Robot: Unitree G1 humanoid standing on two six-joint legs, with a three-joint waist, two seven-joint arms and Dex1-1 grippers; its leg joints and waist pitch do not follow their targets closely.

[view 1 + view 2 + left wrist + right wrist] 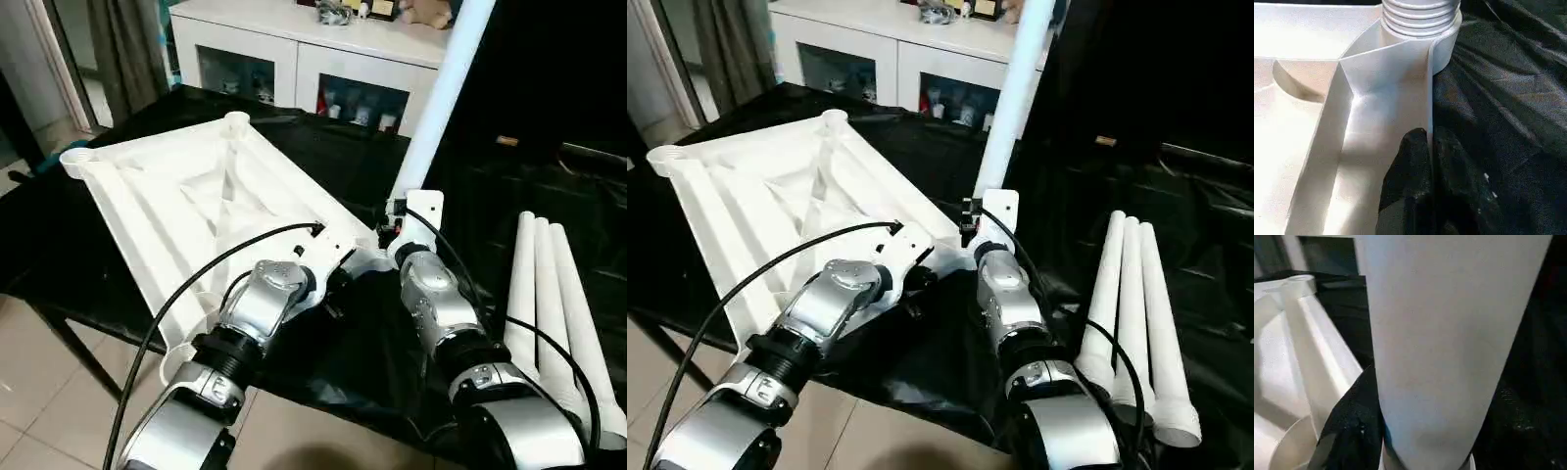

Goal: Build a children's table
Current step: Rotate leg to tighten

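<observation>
The children's table top [186,196] lies upside down on the black cloth, ribs facing up. A white leg [441,98] stands upright in its near right corner socket, and the threaded end [1420,19] is seated in that socket. My right gripper [397,235] is shut on the leg's lower part, with one black finger [1352,431] against its side. Just beside that corner, my left gripper [1427,144] is shut on the top's thin edge wall [1427,88], pinching it between both fingers.
Three loose white legs [554,294] lie side by side on the black-cloth work table [490,196] at the right. A white cabinet [294,49] stands behind. The work table's front edge runs under my forearms, with tiled floor [39,392] below.
</observation>
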